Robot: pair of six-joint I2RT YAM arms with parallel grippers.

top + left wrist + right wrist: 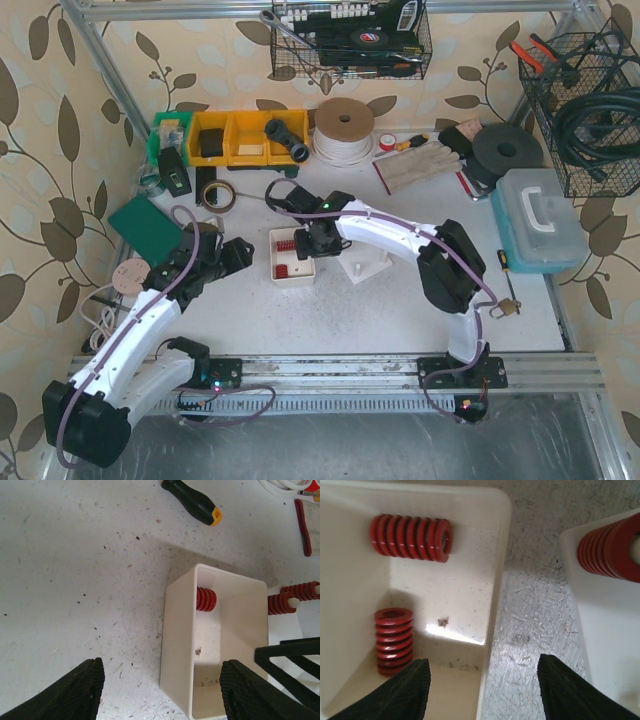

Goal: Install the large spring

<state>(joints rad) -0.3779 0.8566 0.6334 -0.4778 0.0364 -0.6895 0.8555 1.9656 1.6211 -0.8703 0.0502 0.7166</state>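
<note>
The speckled white table [390, 310] carries a white tray [293, 280] and a white block [366, 266] just beside it. Farther back lie a tape roll [217, 195], yellow bins [248, 137] and a blue case [537, 222].

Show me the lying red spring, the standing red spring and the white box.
Lying red spring [410, 537], right wrist view, on its middle coils.
Standing red spring [394, 642], right wrist view, on its side coils.
White box [497, 575], right wrist view, on its right wall rim.

From where I stand, the left arm [140, 330] runs from its base out to the left, then bends up and inward, with the left end effector [232, 256] aimed to the right. Its two black fingers [65, 690] stand wide apart, gripping nothing. The right arm [390, 232] arches leftward with its elbow raised. The right end effector [320, 245] points downward, its fingers likewise spread and empty.
</note>
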